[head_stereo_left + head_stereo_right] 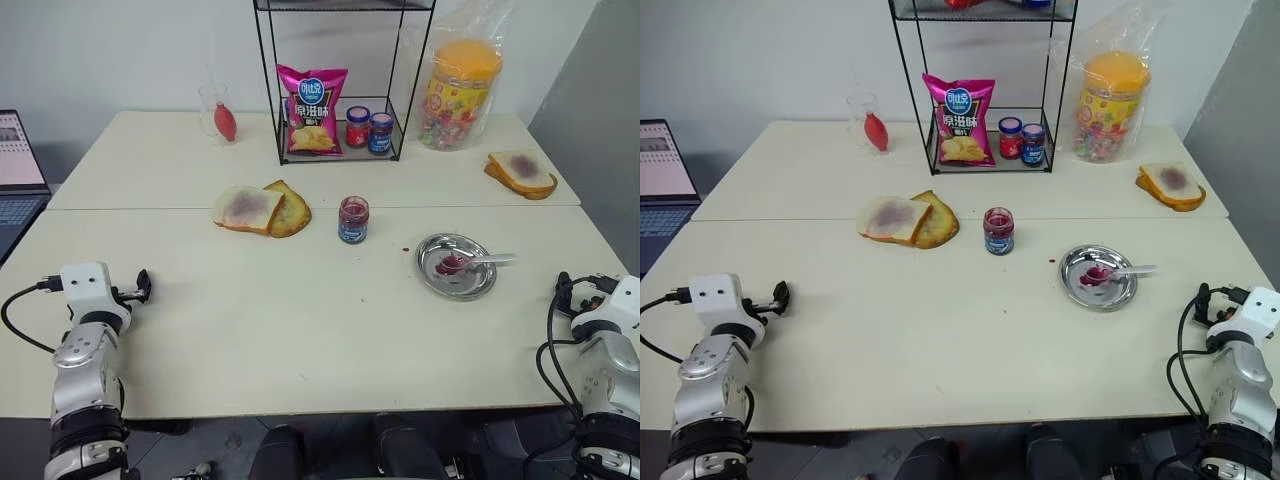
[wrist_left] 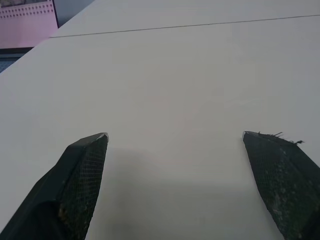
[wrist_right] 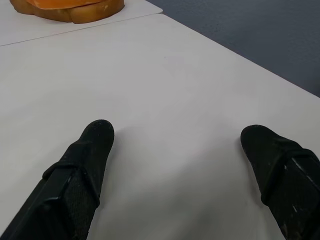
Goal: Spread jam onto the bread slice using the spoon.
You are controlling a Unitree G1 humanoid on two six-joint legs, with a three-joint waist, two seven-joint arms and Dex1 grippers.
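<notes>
Both grippers parked low at the near desk edge, left gripper [image 2: 175, 137] and right gripper [image 3: 177, 130] alike with fingers spread wide, nothing between them, only bare desk [image 1: 300, 330] beneath. Spoon [image 1: 478, 261] resting in a round steel plate [image 1: 440, 282] right of centre, jam-smeared bowl on the plate, handle pointing out over the rim toward the right. Jam [image 1: 353, 219] in its small glass jar with no lid on, mid-desk, well apart from both hands. Bread slice [image 1: 247, 207] left of the jar, overlapping a browner toast [image 1: 291, 210], purple smear already in its middle. Probably a thin, stiff, light spoon, slick metal and sticky near the bowl; best taken at the clean handle end where it overhangs the rim, pinched across the narrow width. Likely to skid or pivot on the steel if nudged first. Bread soft and light, apt to slide or tear under a hard scrape, so light strokes, perhaps with the other hand steadying a crust edge. Jar fragile, easily tipped by a sideways brush.
</notes>
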